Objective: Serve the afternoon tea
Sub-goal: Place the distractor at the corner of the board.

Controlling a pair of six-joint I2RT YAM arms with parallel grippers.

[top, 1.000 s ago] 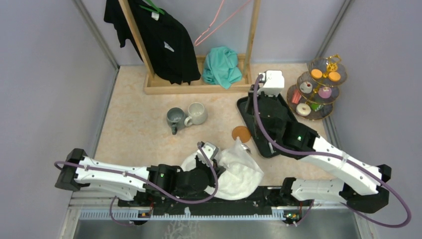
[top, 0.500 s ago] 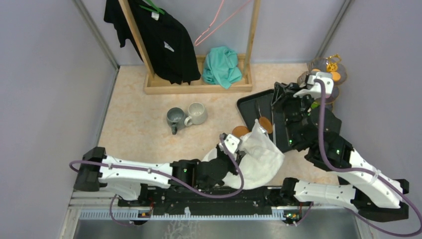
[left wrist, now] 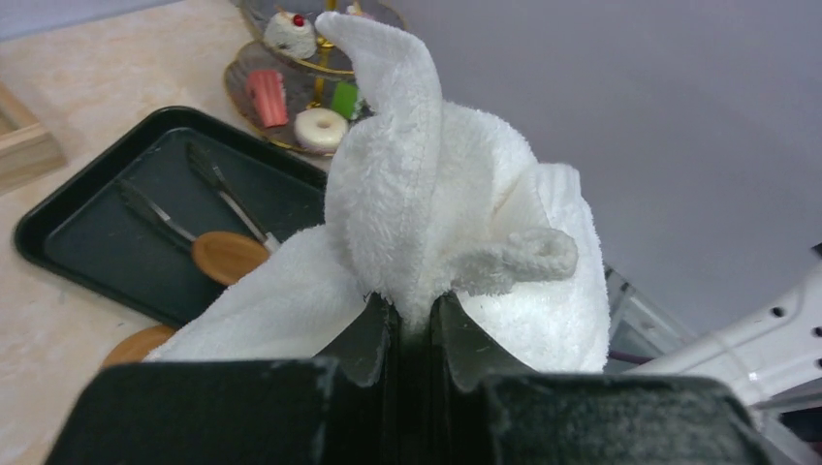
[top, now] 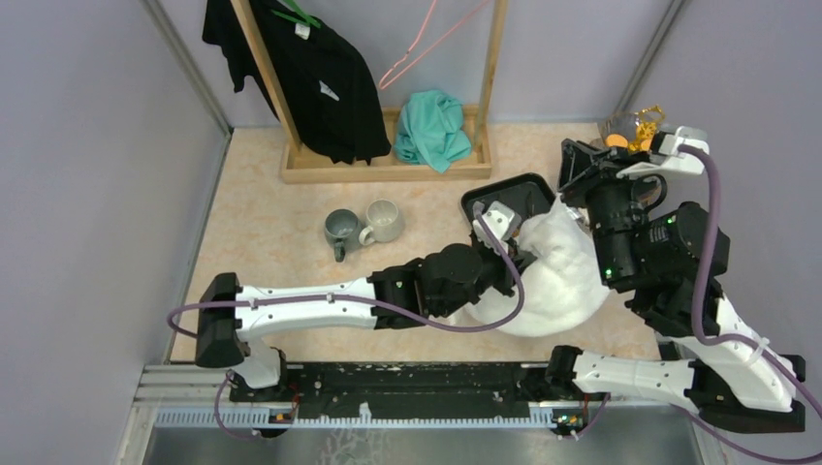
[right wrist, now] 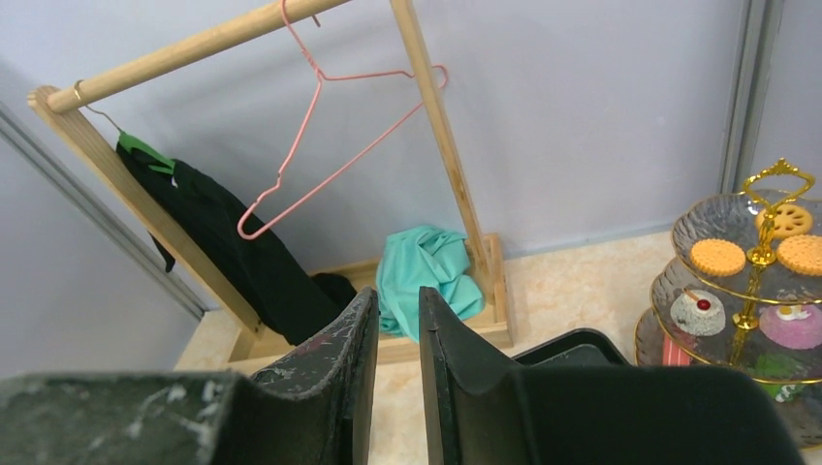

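- White towel (left wrist: 426, 194) is pinched by the left gripper (left wrist: 412, 320), jaws closed
- Right gripper (right wrist: 397, 339) is seen slightly parted, empty
- Three-tier stand (right wrist: 708, 218), in the far right corner, is mostly hidden from above

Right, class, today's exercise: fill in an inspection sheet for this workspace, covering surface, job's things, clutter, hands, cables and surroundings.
Surface: beige marbled table, no damage seen.
Job's things: three-tier stand at the far right corner, carrying biscuits and a doughnut; grey mug upright mid-table.
Clutter: cream mug beside the grey one; black tray holding tongs and a wooden disc.
Hands: left hand shut on a white towel, near the tray; right hand raised, jaws slightly apart, empty.
Cables: purple cables loop along both arms, no snag seen.
Surroundings: wooden rack with black garment, pink hanger and teal cloth; grey walls.
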